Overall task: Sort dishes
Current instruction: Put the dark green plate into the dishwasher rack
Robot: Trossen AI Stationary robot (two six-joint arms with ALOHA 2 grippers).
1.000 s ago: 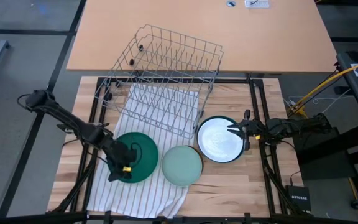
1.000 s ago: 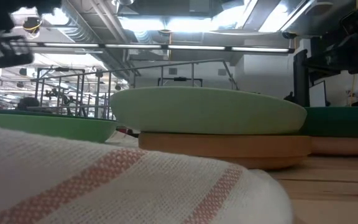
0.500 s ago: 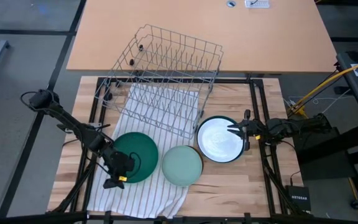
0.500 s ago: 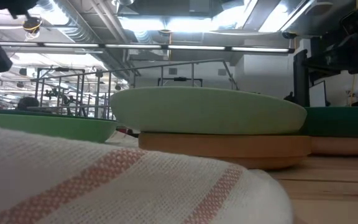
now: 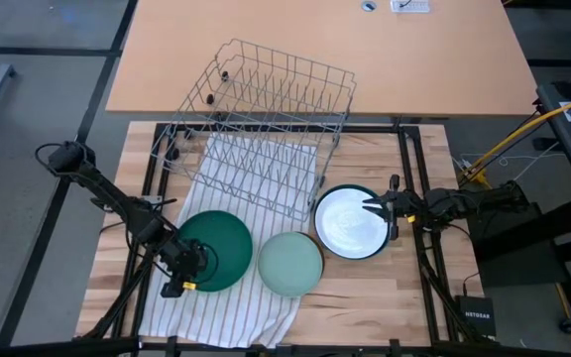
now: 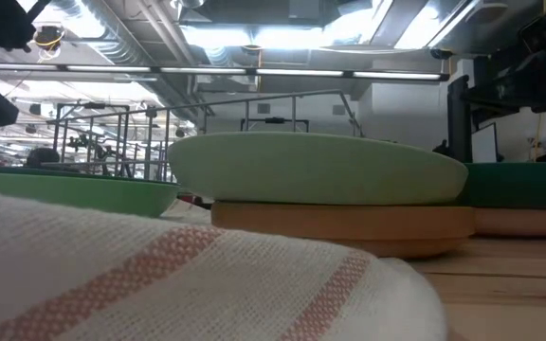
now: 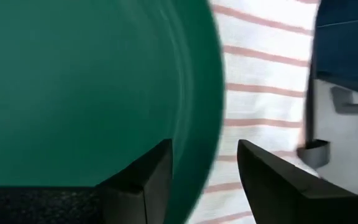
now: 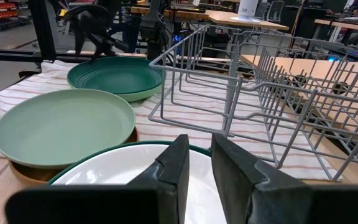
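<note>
Left fingers [image 7: 166,168] spread astride dark green plate [image 5: 221,248] rim, right fingers [image 8: 179,165] narrowly parted over white plate [image 5: 350,223]

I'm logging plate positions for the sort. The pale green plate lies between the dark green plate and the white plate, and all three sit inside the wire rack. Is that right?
Not quite. The high view shows the pale green plate between the dark green plate and the white plate, but none is inside the wire rack; all three lie on the table in front of it.
</note>
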